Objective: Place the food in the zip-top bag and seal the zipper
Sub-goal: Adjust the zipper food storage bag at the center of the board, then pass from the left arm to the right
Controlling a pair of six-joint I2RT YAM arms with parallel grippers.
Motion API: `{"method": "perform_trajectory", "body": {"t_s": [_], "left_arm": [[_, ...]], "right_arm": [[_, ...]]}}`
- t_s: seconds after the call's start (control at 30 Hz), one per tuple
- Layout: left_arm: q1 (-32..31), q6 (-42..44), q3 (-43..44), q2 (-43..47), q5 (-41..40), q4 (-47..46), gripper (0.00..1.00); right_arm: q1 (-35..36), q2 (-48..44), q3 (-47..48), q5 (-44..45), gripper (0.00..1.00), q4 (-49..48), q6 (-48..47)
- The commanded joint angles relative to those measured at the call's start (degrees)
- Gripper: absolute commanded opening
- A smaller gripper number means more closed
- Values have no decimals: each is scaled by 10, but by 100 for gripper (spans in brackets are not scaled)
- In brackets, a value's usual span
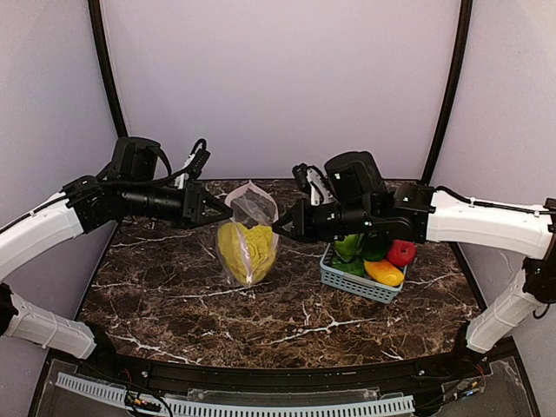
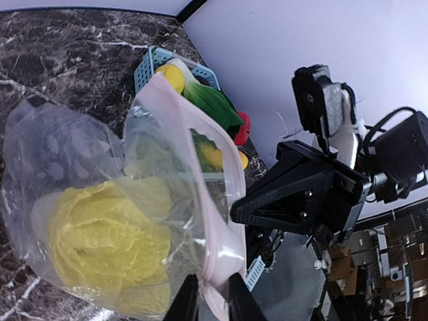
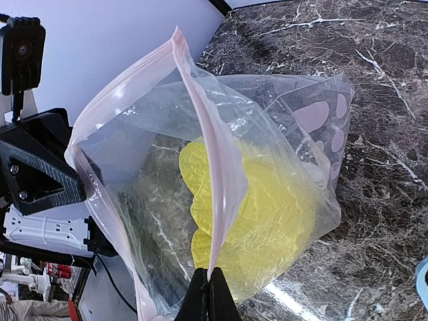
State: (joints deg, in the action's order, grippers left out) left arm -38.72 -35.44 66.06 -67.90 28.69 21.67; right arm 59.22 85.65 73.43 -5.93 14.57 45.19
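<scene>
Left gripper (image 1: 211, 208), right gripper (image 1: 280, 228) each clamped on pinkish press-seal zipper strip (image 3: 224, 177), opposite ends; clear floppy zip-top bag (image 1: 252, 207) held between them, pale yellow napa cabbage (image 1: 246, 249) inside, mouth unsealed. Loading looks finished: next, zipper must be closed; toy produce (image 1: 384, 272) stays in light-blue slotted basket (image 1: 352, 282) behind right gripper.

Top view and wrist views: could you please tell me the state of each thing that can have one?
Bag: held up by both grippers, mouth open.
Zipper: unsealed.
Cabbage: inside the bag.
Left gripper: shut on the bag's edge.
Right gripper: shut on the bag's edge.
Basket: partly filled.
</scene>
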Motion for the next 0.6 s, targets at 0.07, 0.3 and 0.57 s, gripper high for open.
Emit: {"method": "perform_trajectory", "body": {"t_s": [0.07,0.3,0.57], "left_arm": [[4,-53,-95,56,-4,-54,36],[3,-144,-225,151,17,-148,62],[-15,-217,-273,162,34,-253,75]], "right_arm": [[40,-8,-59,57,0,-112,71],[67,32,-15,107,0,-110,78],[74,66,7,151,0,-101,73]]}}
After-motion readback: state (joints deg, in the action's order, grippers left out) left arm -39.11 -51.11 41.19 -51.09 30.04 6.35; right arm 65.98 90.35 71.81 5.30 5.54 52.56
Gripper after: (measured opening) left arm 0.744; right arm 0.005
